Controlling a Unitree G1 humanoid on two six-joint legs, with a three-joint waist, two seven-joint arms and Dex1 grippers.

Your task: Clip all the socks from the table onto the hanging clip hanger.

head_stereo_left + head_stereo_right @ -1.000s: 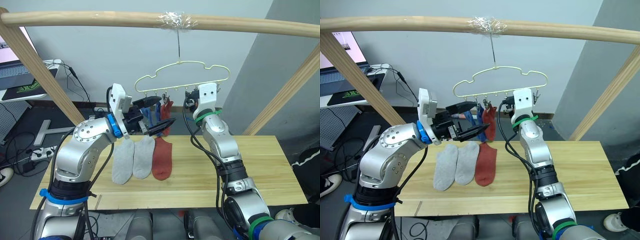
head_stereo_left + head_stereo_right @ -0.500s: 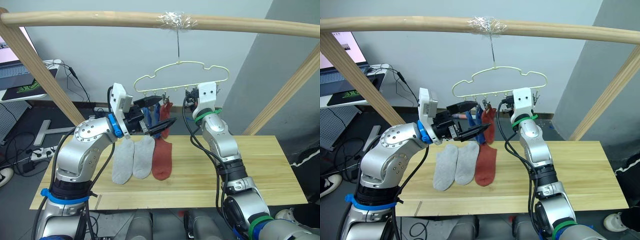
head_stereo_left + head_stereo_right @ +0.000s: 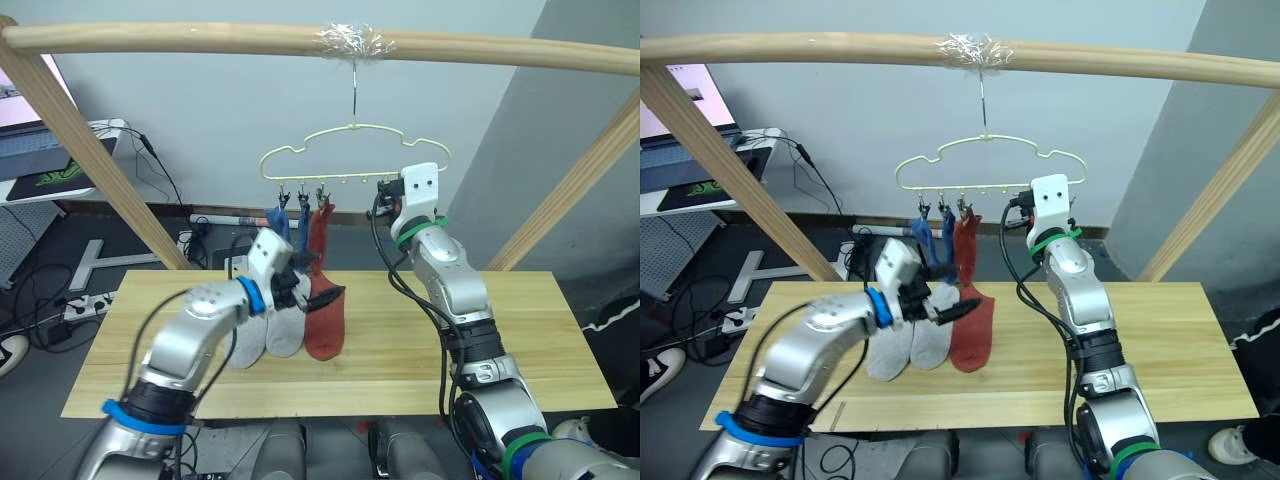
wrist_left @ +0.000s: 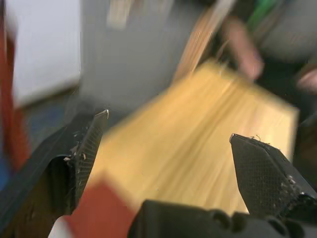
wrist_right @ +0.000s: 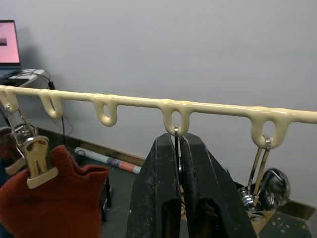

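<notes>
The pale yellow-green clip hanger point(image 3: 355, 150) hangs by its hook from the wooden rail. Two blue socks point(image 3: 280, 222) and one rust red sock point(image 3: 320, 230) hang from its left clips. On the table point(image 3: 520, 330) lie two light grey socks point(image 3: 262, 332) and a rust red sock point(image 3: 325, 322), side by side. My left gripper point(image 3: 318, 280) is moving down toward the lying socks, open, with nothing between its fingers. My right gripper point(image 5: 177, 144) is up at the hanger's bar, shut on the thin wire of a clip beneath a loop.
A thick wooden rail point(image 3: 300, 38) spans the top, carried by slanted wooden posts point(image 3: 90, 150) on the left and right point(image 3: 570, 190). A white desk with a laptop point(image 3: 30, 150) stands at the far left. The table's right half is bare wood.
My left arm has dropped from the hanger's height part of the way down toward the socks on the table, still open. The hanger has swung slightly left. My right gripper stays on its clip.
</notes>
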